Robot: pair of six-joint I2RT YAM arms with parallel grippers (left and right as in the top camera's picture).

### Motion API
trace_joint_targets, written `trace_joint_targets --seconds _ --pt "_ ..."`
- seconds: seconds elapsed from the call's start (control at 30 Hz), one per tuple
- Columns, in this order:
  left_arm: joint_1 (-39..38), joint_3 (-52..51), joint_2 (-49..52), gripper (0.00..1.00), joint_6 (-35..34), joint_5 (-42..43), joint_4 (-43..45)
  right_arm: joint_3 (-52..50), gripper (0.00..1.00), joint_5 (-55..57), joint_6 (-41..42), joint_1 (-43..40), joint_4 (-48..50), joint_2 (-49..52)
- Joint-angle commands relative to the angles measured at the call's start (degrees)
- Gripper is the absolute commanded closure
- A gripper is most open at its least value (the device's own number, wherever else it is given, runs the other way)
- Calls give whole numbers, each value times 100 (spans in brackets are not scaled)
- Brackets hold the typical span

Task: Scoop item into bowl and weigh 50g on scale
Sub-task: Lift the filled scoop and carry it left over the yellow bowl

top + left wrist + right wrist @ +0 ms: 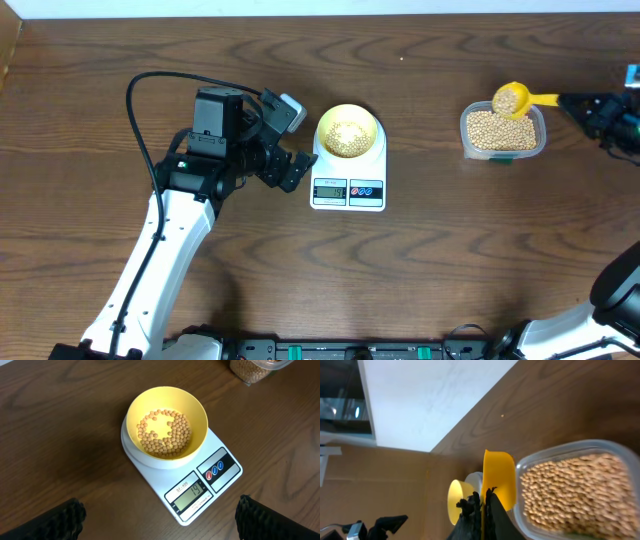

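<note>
A pale yellow bowl (347,131) holding a layer of tan beans (165,434) stands on the white scale (349,190); the display (192,495) reads 19. A clear tub (503,133) full of beans stands to the right. My right gripper (590,108) is shut on the handle of a yellow scoop (512,98) loaded with beans, held over the tub's far edge; the scoop also shows in the right wrist view (498,477). My left gripper (285,165) is open and empty just left of the scale, its fingers (160,517) wide apart.
The brown wooden table (450,250) runs under everything. A black cable (150,90) loops from the left arm. A white wall (430,395) lies beyond the table's far edge.
</note>
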Motion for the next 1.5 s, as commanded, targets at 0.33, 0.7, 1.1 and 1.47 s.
trace_joint_targets --seconds 0.33,0.7,1.1,1.47 --pt "-9 35 -83 2 96 52 4 -26 99 -177 822 868 498 68" --pt "-9 35 -83 2 96 52 4 -26 99 -151 1447 1648 1193 68" --pt "-9 35 -83 3 96 52 4 -26 99 17 1687 2509 1679 68" --pt "-9 35 -83 2 96 52 4 -26 99 455 1757 3176 1700 68"
